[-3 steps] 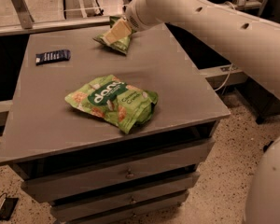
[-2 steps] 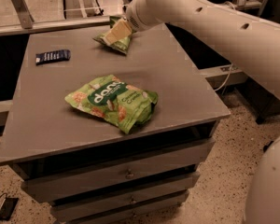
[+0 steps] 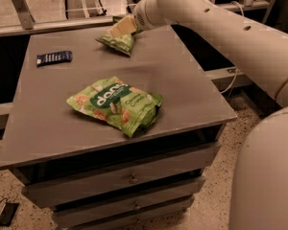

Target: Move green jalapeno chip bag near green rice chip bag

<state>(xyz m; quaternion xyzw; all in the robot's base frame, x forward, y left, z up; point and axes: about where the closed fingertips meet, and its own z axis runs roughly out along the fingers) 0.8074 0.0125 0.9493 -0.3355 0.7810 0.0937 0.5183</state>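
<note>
The green jalapeno chip bag (image 3: 120,43), small and light green, is at the far edge of the grey table (image 3: 182,80), tilted up at its top. My gripper (image 3: 121,27) is at the bag's upper part and open, with the arm reaching in from the upper right. The green rice chip bag (image 3: 116,104), larger and light green with white lettering, lies flat in the middle of the table, well in front of the jalapeno bag and apart from it.
A small dark blue packet (image 3: 54,57) lies at the table's far left. The table has drawers (image 3: 129,178) below its front edge. My arm (image 3: 230,28) spans the space above the table's right side.
</note>
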